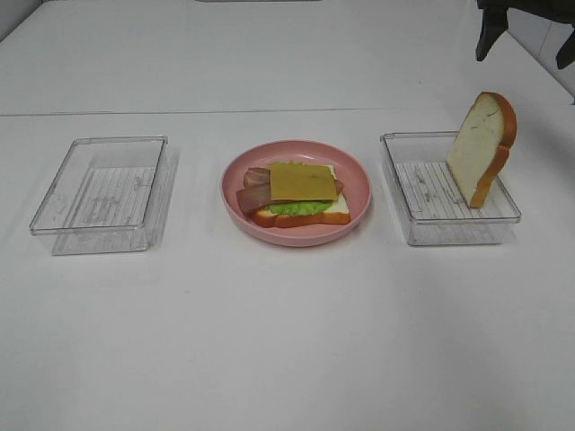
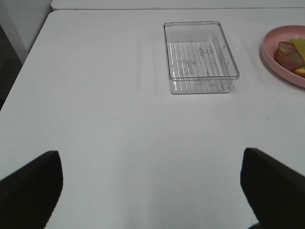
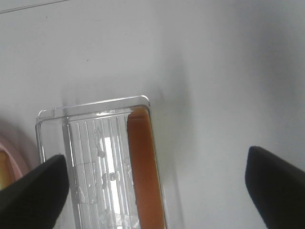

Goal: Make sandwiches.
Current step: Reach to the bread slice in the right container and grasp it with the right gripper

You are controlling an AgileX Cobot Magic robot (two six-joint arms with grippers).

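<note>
An open-topped sandwich [image 1: 301,193] lies on the pink plate [image 1: 359,184]: a white bread slice, green lettuce, bacon strips and a yellow cheese square on top. A second bread slice [image 1: 482,148] stands on edge in the right clear tray [image 1: 422,193], leaning against its right wall. My right gripper [image 1: 528,40] hangs open, high above and behind that tray; its wrist view looks down on the slice's orange crust [image 3: 145,167] between the open right gripper [image 3: 155,157] fingers. My left gripper [image 2: 150,157] is open over bare table, out of the high view.
An empty clear tray [image 1: 99,184] sits left of the plate, also seen as the empty tray [image 2: 200,55] ahead of the left gripper. The plate's rim [image 2: 281,59] shows at that view's edge. The table edge [image 2: 24,71] runs along one side.
</note>
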